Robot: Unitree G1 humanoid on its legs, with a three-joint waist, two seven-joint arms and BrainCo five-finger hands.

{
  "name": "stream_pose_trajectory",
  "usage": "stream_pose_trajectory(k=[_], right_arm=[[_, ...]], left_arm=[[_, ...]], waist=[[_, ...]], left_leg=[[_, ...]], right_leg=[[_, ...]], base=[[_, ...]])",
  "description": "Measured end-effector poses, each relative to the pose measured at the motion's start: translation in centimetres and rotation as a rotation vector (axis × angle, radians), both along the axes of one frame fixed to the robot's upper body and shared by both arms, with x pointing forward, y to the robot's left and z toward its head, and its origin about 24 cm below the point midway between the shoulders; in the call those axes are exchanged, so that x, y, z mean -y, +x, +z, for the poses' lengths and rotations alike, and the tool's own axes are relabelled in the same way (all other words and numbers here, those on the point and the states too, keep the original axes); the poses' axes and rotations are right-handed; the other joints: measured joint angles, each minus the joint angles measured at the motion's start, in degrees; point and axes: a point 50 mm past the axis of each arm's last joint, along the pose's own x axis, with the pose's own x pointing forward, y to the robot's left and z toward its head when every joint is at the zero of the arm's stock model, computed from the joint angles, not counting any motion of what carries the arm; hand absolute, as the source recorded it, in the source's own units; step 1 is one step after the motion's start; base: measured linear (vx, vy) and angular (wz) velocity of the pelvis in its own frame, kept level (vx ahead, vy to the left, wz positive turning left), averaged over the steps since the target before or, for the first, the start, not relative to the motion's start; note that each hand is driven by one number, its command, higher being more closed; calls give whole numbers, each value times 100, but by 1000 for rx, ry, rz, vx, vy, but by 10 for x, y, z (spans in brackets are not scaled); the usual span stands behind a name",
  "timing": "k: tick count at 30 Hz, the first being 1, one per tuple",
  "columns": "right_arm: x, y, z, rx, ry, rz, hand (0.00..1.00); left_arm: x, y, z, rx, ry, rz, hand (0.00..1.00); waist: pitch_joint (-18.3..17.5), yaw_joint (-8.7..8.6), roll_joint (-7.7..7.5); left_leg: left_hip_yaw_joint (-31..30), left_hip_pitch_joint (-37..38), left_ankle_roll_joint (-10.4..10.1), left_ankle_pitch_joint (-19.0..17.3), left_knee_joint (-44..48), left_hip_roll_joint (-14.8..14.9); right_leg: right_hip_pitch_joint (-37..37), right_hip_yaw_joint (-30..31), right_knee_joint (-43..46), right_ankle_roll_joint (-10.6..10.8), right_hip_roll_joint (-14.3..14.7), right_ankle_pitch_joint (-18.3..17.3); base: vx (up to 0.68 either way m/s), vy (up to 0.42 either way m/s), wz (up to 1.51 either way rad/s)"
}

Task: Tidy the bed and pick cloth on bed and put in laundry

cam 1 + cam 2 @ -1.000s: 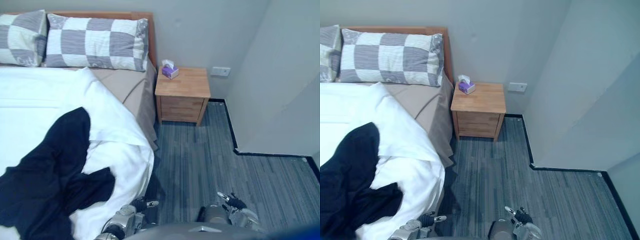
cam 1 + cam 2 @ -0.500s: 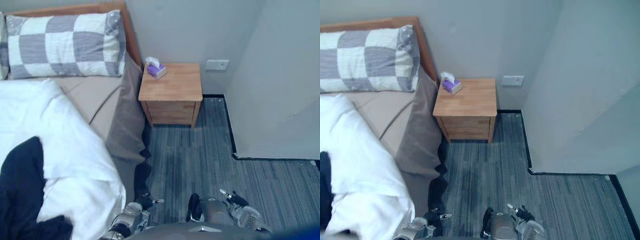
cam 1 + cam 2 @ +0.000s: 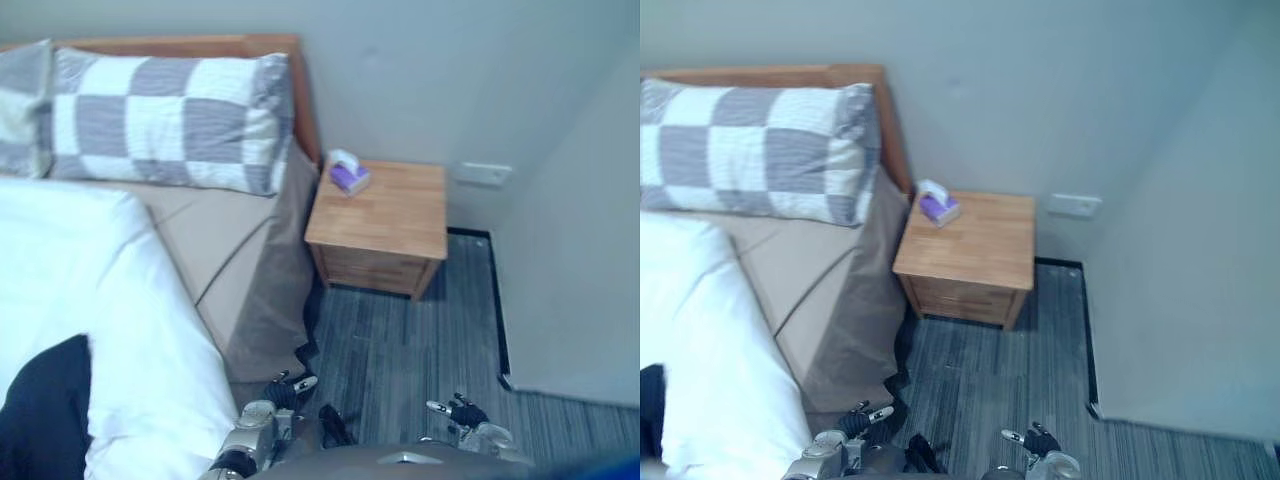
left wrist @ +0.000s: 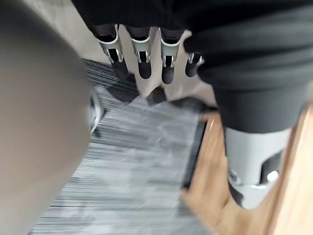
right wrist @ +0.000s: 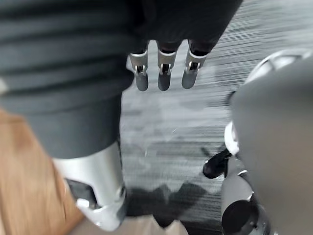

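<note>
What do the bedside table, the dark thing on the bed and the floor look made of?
Bedside table: likely light wood or veneer, matt, warm tan tone. Dark cloth: soft matt black fabric, lying limp on the white duvet. Floor: probably low-pile carpet, grey, finely streaked.

pillows on bed | cloth on duvet | nightstand right of bed | tissue box on nightstand

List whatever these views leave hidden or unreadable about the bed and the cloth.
Dark cloth: cut off by the left eye view's lower-left edge; full extent unknown.
Bed: the rest runs past both eye views' left and bottom edges.
Second pillow: cut by the left eye view's left edge.
Tissue box: print too small to read.
</note>
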Motion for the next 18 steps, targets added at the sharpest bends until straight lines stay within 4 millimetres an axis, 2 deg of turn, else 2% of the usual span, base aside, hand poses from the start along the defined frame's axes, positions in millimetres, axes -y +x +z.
stream_pose_trajectory(k=[2,3,4,5,6,7,8,9,10,11,12,13,14,15,18], right_arm=[[-1,3,1,5,-9,16,0],[0,-1,0,-3,-9,8,0],[2,1,1,9,-19,14,0],[2,4,2,21,-22,19,0],[4,7,4,43,-30,22,0],[7,10,6,63,-43,26,0],[7,11,7,72,-47,33,0],[5,12,8,80,-48,47,0],[3,12,7,80,-45,57,0],[1,8,5,66,-32,55,0],[9,6,5,50,-63,69,0],[12,8,6,55,-75,79,0],[15,8,7,52,-84,100,0],[16,8,7,51,-84,101,0],[15,7,6,44,-68,109,0]], left_arm=[[1,-4,-2,-28,-2,-6,0],[4,-5,-3,-42,-6,-16,0],[4,-7,-3,-54,1,-37,0],[4,-6,-3,-59,3,-41,0],[5,-3,-3,-57,0,-41,0],[6,-1,-2,-52,-10,-28,0],[6,1,-2,-49,-15,-19,0],[4,-3,-3,-61,-9,-8,0],[1,-3,-3,-67,0,-9,0],[-1,3,-1,-51,10,-12,0],[5,7,0,-42,2,-24,0],[8,7,-1,-44,-5,-25,0],[10,2,-3,-59,-10,-21,0],[10,1,-3,-58,-10,-20,0],[7,-1,-3,-60,-3,-12,0]], waist=[[-29,16,-2],[-79,-31,68],[-37,-122,112],[-25,-119,124],[54,-115,134],[126,-123,241],[137,-128,253],[160,-154,149],[136,-170,-17],[179,-177,-261],[192,-82,-126],[202,-88,-19],[175,-135,85],[172,-130,101],[159,-134,125]], left_leg=[[-232,208,-5,-23,-217,-152],[-609,482,48,-89,-431,-178],[-1020,630,6,-160,-645,-147],[-1211,681,0,-160,-709,-123],[-1565,771,-37,-136,-726,7],[-1858,823,-96,-100,-704,146],[-2020,847,-123,-84,-703,184],[-2361,819,-271,-39,-707,151],[-2504,786,-403,-29,-725,0],[-2658,801,-613,-159,-805,-117],[-2730,715,-725,0,-897,41],[-2815,639,-743,26,-923,114],[-3311,577,-805,200,-1166,174],[-3394,577,-814,248,-1224,181],[-3874,585,-874,686,-1668,202]], right_leg=[[-214,-41,1265,-16,-303,54],[-586,29,2563,-312,-557,296],[-894,113,3112,-329,-639,-321],[-1028,161,3158,-332,-613,-601],[-1264,323,3039,-320,-520,-893],[-1473,640,2699,-247,-343,-944],[-1562,835,2451,-215,-260,-924],[-1604,1310,1618,-65,-162,-783],[-1559,1632,1032,29,-183,-512],[-1370,1908,602,-35,-284,-336],[-1357,1926,673,20,-182,-287],[-1359,2154,732,21,-15,-278],[-1331,2758,805,8,196,-288],[-1328,2819,805,5,230,-290],[-1166,3190,774,-134,364,-370]], base=[[217,111,117],[111,105,150],[83,73,161],[91,-13,163],[148,-137,155],[164,-181,147],[24,-152,151],[-110,-42,138],[-169,-86,205],[-108,-130,177],[-12,-182,165],[96,16,160],[98,94,128],[102,124,129],[44,80,107]])
